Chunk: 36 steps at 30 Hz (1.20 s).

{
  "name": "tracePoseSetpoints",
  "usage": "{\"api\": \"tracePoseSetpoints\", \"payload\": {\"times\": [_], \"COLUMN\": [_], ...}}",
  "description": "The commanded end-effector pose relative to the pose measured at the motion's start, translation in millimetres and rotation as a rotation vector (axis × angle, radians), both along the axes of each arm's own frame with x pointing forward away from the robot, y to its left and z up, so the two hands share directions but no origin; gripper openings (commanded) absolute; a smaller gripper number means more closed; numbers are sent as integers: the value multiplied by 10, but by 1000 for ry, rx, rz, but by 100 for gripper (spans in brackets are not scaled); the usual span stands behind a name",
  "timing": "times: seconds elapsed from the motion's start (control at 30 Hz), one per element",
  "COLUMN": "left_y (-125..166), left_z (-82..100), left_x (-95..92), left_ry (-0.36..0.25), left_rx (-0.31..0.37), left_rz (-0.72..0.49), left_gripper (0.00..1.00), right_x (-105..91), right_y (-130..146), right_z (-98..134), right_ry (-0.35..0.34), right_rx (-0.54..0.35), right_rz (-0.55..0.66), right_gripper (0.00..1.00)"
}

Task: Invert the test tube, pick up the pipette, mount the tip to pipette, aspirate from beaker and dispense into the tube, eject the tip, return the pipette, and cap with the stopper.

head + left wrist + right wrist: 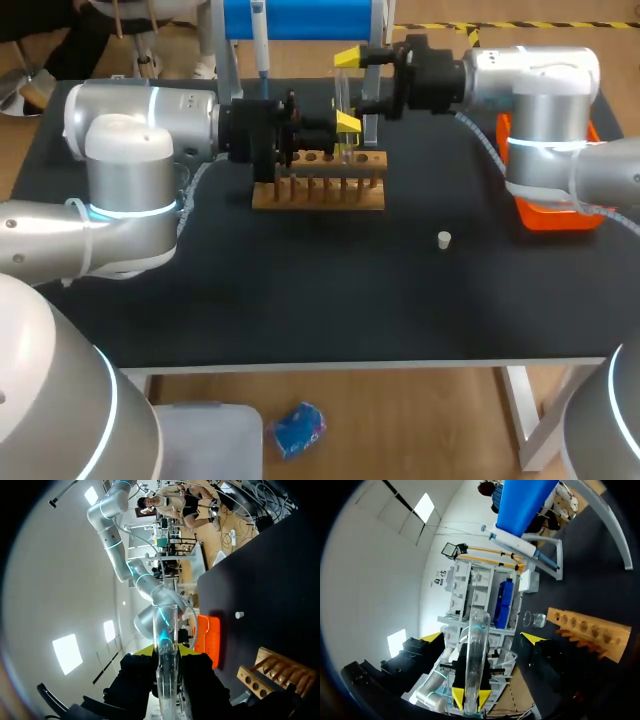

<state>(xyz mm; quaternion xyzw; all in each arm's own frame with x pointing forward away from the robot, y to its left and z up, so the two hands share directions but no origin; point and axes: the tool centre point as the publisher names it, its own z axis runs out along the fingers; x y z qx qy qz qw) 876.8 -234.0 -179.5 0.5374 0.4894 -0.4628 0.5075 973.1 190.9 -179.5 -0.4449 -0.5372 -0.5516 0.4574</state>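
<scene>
In the head view the left gripper (346, 124) is clamped on the level test tube (343, 95) above the wooden tube rack (318, 192), with the right gripper (350, 60) at the tube's far end. So I judge step 1, the inversion, is only under way. The pipette (260, 35) hangs on its stand at 11 o'clock from the rack, and the stopper (444, 239) lies loose on the table (300, 300) at 4 o'clock. That leaves all 7 later steps to do. The beaker is hidden here behind the arms. In the left wrist view the yellow tips pinch the tube (165, 630) from 2 sides, and the right arm blocks what lies behind it. In the right wrist view the right gripper's (482, 638) fingers stand wide, the tube between them untouched. The beaker (536, 620) shows beside the rack, its fill unreadable. Neither end of the tube is up.
</scene>
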Motion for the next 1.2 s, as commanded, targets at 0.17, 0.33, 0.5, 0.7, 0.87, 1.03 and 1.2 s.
{"api": "tracePoseSetpoints", "payload": {"times": [0.17, 0.33, 0.5, 0.7, 0.87, 1.03, 1.2], "left_y": [3, 3, 3, 3, 3, 3, 3], "left_z": [5, 5, 5, 5, 5, 5, 5], "left_x": [2, 2, 2, 2, 2, 2, 2], "left_ry": [-1, -1, -1, -1, -1, -1, -1], "left_rx": [1, 1, 1, 1, 1, 1, 1], "left_rz": [-2, -2, -2, -2, -2, -2, -2], "left_gripper": [0, 0, 0, 0, 0, 0, 0], "right_x": [-143, -216, -253, -253, -253, -253, -282], "right_y": [-917, -1201, -1294, -1294, -1294, -1294, -1338], "right_z": [35, -145, -562, -562, -562, -562, -703], "right_ry": [-307, -663, -1339, -1339, -1339, -1339, -1507], "right_rx": [30, -50, -533, -533, -533, -533, -540], "right_rz": [-102, -101, -136, -136, -136, -136, -9], "right_gripper": [100, 100, 100, 100, 100, 100, 100]}}
